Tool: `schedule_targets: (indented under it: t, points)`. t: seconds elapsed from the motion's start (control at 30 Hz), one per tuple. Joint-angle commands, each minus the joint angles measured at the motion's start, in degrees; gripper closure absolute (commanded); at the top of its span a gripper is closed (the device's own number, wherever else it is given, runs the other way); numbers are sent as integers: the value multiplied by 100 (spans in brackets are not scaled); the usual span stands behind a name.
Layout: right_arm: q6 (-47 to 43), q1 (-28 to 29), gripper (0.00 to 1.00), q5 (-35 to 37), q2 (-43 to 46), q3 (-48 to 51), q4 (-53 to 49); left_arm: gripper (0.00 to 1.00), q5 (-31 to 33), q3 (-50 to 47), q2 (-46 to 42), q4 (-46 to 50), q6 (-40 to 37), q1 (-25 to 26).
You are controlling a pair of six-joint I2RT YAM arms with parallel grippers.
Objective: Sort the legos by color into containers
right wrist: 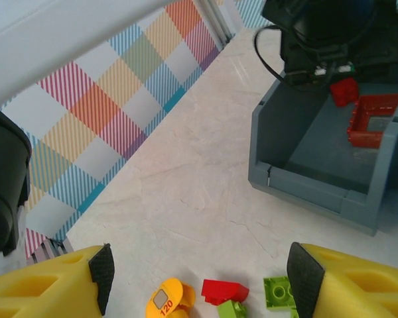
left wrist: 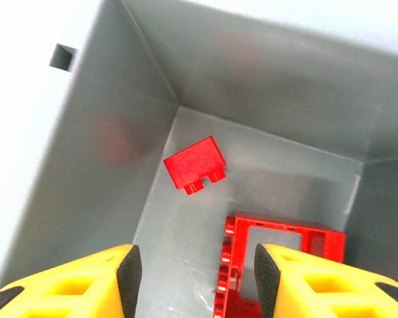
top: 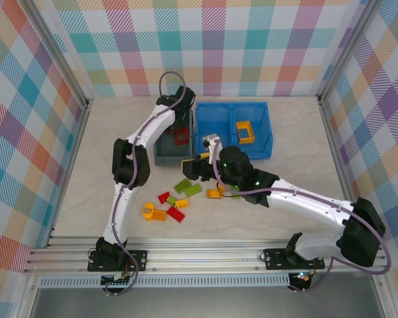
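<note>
- One round yellow piece is showing "120" on its face, lying on the desk below the gap between the right fingers.
- Those fingers are standing wide apart, gripping nothing.
- Left fingers are hanging parted and empty over the grey bin. A red brick and a red frame are showing inside it, clear of both.
</note>
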State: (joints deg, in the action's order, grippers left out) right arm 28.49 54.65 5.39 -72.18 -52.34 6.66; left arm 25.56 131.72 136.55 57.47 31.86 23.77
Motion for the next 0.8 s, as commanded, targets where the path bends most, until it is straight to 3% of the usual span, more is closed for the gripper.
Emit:
schedule_targets:
  t: [0.0,0.1,0.23,0.4,0.53,0.63,0.77]
  points:
    - [-185,-12,29,291,432,247,-368,50,-58,-57,-1101,47,-37,27]
    - [-121,-24,28,844,747,272,-1346,49,-159,-523,-1899,-20,137,120]
    - [279,-80,30,1466,828,71,-3076,48,-500,-2070,-3380,-705,202,520]
    - [-179,-523,32,617,262,-189,-3668,46,-502,-4232,-5200,-1385,725,1491]
    - [-753,-1032,36,-81,-777,-693,-3830,42,-256,-5965,-6582,-2017,1549,2497]
    - [-1037,-1199,38,-168,-1609,-1230,-4114,42,69,-6874,-7333,-2267,2102,3167]
    - [-1272,-1307,40,-23,-2512,-1827,-4436,42,377,-7397,-7876,-2100,2551,3795]
